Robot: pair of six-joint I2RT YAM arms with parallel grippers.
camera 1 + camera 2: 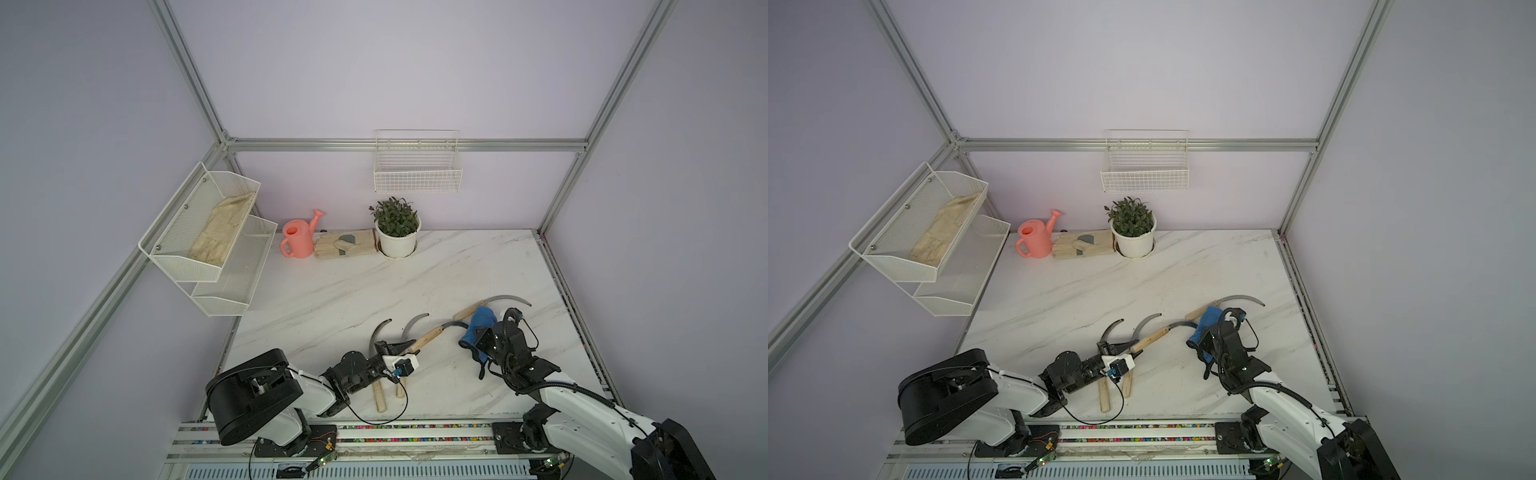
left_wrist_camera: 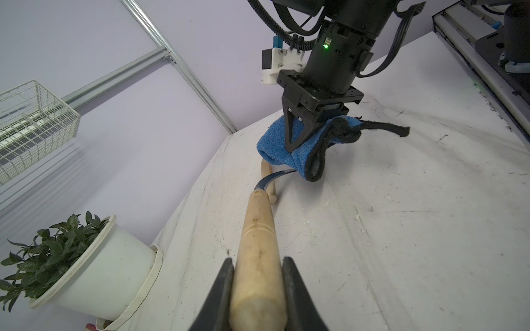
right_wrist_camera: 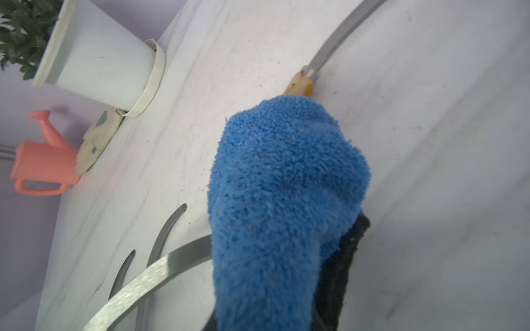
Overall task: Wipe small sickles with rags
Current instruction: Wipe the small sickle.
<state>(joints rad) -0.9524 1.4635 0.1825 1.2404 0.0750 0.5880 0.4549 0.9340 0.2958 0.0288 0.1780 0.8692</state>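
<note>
1. Marble table (image 1: 332, 299) holds three loose sickles (image 1: 379, 395).
2. Left gripper (image 2: 258, 266) clamps the fourth sickle (image 2: 258, 226) by its wooden handle.
3. Right gripper (image 2: 295, 143) pinches the blue rag (image 2: 271, 144), draped over that sickle's blade.

Tip of the held sickle (image 2: 258, 243), out of sight under the blue rag (image 2: 272, 147).

Blue rag (image 1: 482, 321) covers blade of 1 sickle (image 1: 428, 336); 3 lie flat.

Rag (image 1: 482, 322) atop blade of sickle (image 1: 428, 336), above table (image 1: 374, 282)
</note>
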